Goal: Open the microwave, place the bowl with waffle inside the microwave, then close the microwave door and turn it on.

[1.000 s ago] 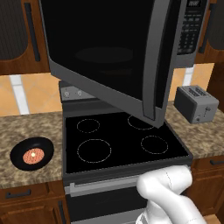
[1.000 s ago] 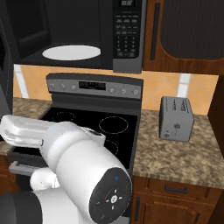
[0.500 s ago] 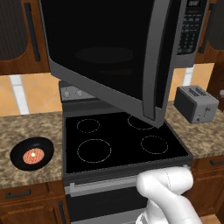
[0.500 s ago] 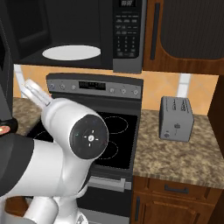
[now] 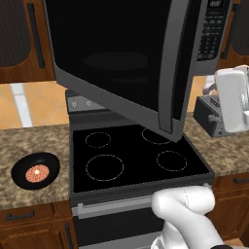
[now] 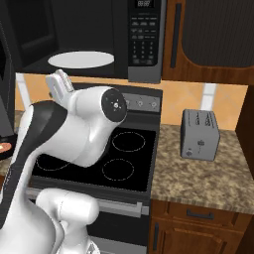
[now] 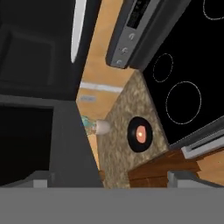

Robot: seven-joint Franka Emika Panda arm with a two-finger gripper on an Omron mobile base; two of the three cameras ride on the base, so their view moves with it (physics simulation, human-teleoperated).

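1. We see the microwave door swung wide open, its lower handle corner hanging out over the black stove.
2. The microwave cavity stands open, its white turntable plate bare.
3. Our gripper has its jaws spread wide apart, holding nothing; both fingertips sit at the bottom of the hand view.
4. The bowl rests on the granite counter left of the stove, with the waffle inside it and open counter around it.
5. In the hand view, the bowl lies well ahead of the gripper, between the door's edge and the stove.
6. A grey toaster sits on the counter right of the stove; wooden cabinets line the wall.
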